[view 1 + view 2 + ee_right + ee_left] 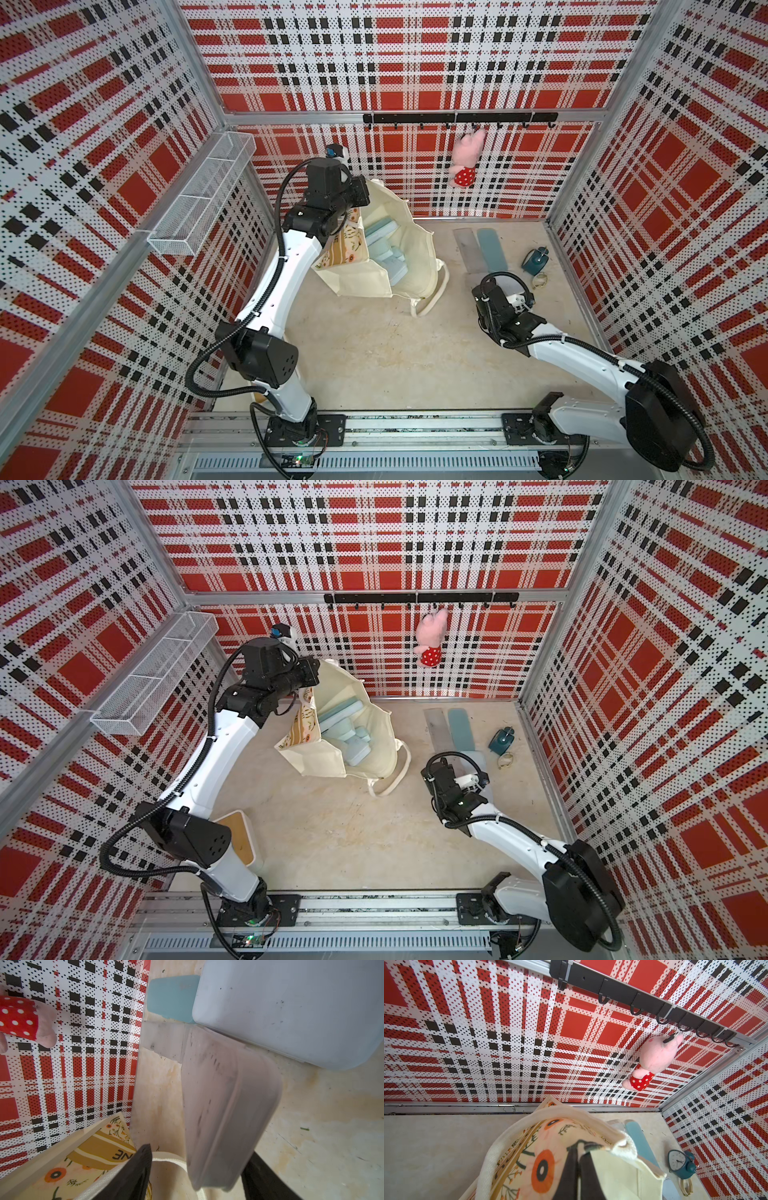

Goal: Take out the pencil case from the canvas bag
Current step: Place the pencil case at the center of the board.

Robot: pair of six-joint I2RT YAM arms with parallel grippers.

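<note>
The cream canvas bag (365,278) (320,762) stands open at the back left. My left gripper (579,1147) is shut on its top rim and holds the flower-printed face up. Several pale blue pencil cases (386,249) lie inside. My right gripper (199,1151) hangs low over the table to the right of the bag, and it is open. A lilac-grey pencil case (228,1105) shows blurred between its spread fingers, with a clear gap to one finger (137,1167). In both top views the wrist (503,307) covers this case.
A grey case (467,249), a blue case (492,249) and a pale case (291,1012) lie by the right gripper. Nearby are a teal clock (536,259) and a ring (539,281). The bag's handle (436,291) trails on the table. A plush pig (467,164) hangs from the hook rail (415,117). A wire basket (199,195) juts from the left wall.
</note>
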